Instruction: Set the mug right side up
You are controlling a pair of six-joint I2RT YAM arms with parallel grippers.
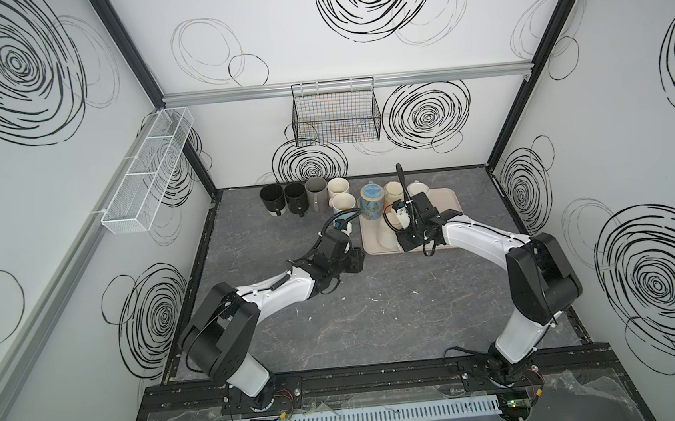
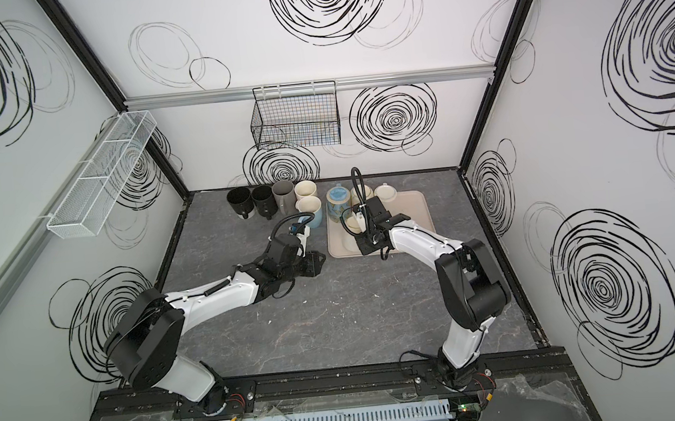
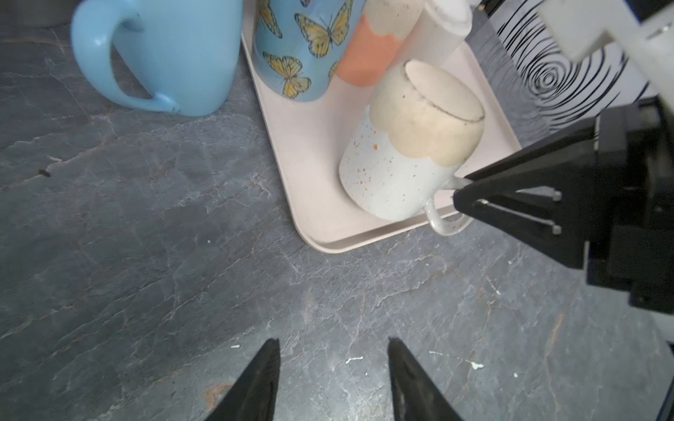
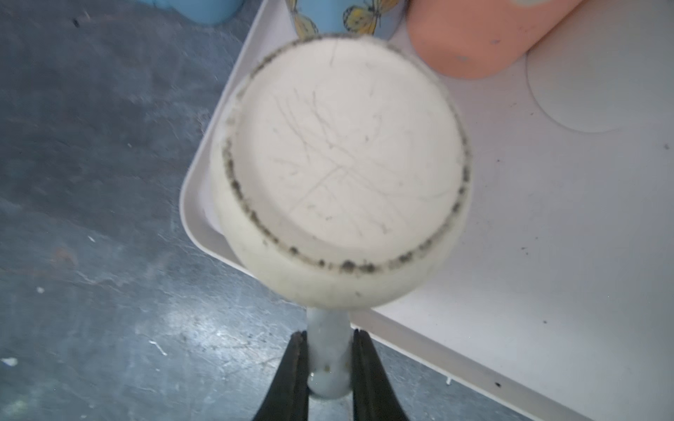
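The mug [image 3: 412, 145] is pale and speckled with a beige base. It is bottom up and tilted in the near left corner of the beige tray [image 3: 310, 175]. Its scuffed round base [image 4: 343, 164] fills the right wrist view. My right gripper [image 4: 328, 333] is shut on the mug's handle [image 4: 328, 361], and the left wrist view shows its black fingers [image 3: 510, 204] at that handle. In both top views the right wrist covers most of the mug [image 1: 385, 237] [image 2: 349, 241]. My left gripper [image 3: 333, 342] is open over bare table, left of the tray, holding nothing.
A butterfly mug [image 3: 302, 47] and an orange mug [image 3: 368, 62] stand upside down on the tray behind the held mug. A light blue mug [image 3: 175, 54] stands on the table beside the tray. Several upright mugs [image 1: 305, 197] line the back wall under a wire basket [image 1: 335, 111].
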